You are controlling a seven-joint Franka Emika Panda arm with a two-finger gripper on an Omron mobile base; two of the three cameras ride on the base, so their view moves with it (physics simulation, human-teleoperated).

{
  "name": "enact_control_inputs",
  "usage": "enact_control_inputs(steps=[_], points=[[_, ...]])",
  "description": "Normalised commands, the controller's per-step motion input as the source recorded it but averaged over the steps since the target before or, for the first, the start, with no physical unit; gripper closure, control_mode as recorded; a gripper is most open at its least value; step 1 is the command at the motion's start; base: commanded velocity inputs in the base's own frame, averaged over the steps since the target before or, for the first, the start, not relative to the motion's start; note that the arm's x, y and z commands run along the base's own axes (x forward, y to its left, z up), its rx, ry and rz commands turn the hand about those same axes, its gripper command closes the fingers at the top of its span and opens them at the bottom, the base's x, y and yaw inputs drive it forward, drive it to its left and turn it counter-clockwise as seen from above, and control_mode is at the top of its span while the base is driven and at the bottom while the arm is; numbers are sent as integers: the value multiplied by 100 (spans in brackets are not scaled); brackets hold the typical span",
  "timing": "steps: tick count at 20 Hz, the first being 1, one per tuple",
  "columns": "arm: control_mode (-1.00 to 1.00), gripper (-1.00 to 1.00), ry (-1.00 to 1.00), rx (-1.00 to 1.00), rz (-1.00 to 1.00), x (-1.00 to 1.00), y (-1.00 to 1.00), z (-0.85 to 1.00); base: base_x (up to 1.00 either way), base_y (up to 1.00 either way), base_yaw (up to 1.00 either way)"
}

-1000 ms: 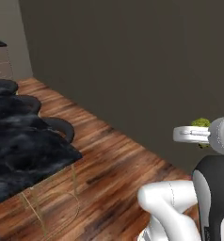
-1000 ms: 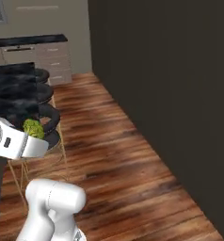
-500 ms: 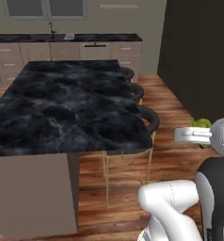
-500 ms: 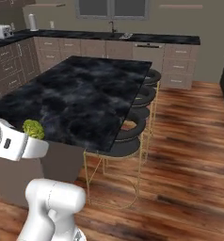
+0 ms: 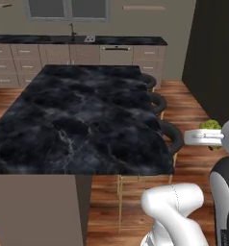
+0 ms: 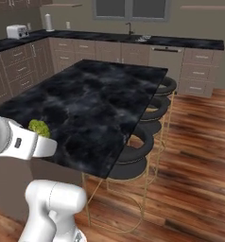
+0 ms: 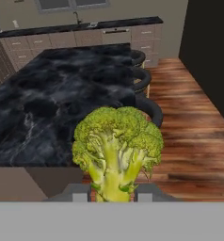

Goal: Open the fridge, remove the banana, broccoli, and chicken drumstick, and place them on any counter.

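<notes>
Gripping: we are holding the broccoli in our gripper, jaws drawn in narrow against its pale stem, one finger on each side.
Broccoli: it is sitting upright between the fingers, green bushy head above, stem running down into the grip; in the left base view it is peeking over the white hand, and in the right base view it is showing just above the hand too.
Counter: we are facing the island counter, its near edge lying just ahead of and below the broccoli; the broccoli is not touching it.
Obstacles: three round black stools on thin gold legs are lining the island's right side, tucked under its edge.
Surroundings: a wall counter with a sink and beige drawers is running along the back; a toaster is standing at its far left.
Materials: the island top is glossy black marble with white veins; the floor is reddish wood planking.
</notes>
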Motion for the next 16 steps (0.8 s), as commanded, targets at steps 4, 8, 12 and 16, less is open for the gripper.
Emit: enact_control_inputs(steps=[4,8,12,16], points=[[100,100,0,0,0,0,0,0,52,0,0],[100,100,0,0,0,0,0,0,13,0,0],[100,100,0,0,0,0,0,0,0,0,0],[100,100,0,0,0,0,0,0,0,0,0]])
